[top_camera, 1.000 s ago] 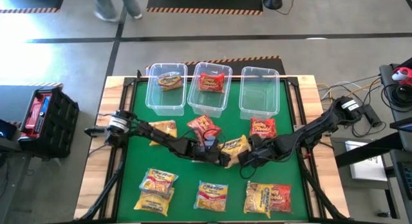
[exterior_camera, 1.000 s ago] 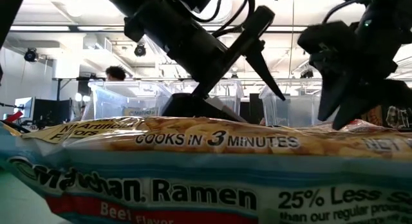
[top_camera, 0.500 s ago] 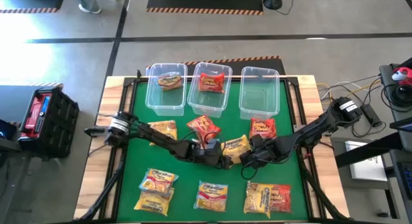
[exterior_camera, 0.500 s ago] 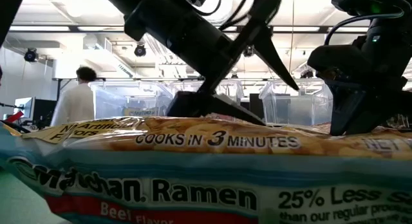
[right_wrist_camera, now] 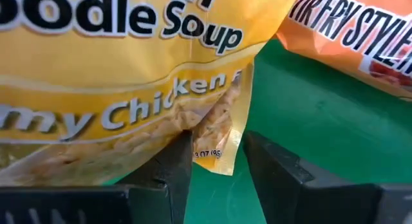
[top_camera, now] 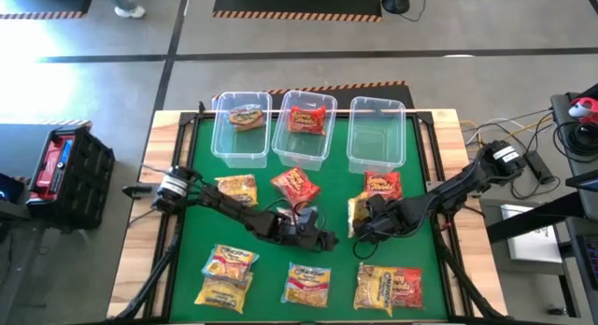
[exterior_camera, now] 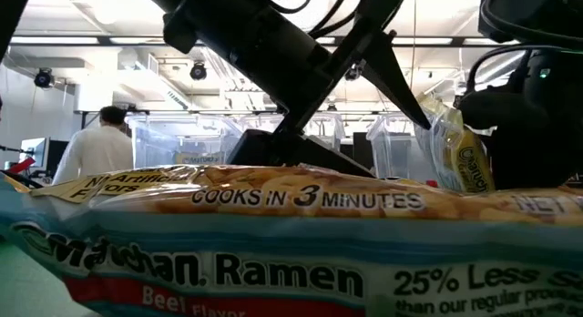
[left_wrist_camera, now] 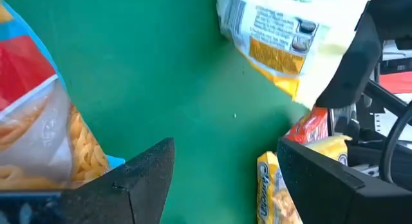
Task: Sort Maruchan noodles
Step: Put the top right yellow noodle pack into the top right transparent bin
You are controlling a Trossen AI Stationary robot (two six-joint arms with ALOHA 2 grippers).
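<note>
The right gripper point(top_camera: 364, 218), at the middle of the green desk point(top_camera: 271, 190), pinches one edge of a yellow crinkly plastic Creamy Chicken noodle packet point(right_wrist_camera: 122, 63). The packet stands tilted up on edge, clear of the mat, its body rising away from the fingers point(right_wrist_camera: 177, 163). The left gripper point(top_camera: 322, 239) is just beside it, fingers spread and empty.

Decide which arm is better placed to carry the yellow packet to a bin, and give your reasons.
Right. The right gripper is already shut on the yellow packet, lifted on edge near the empty bin. The left gripper is open over bare mat, holding nothing.
</note>
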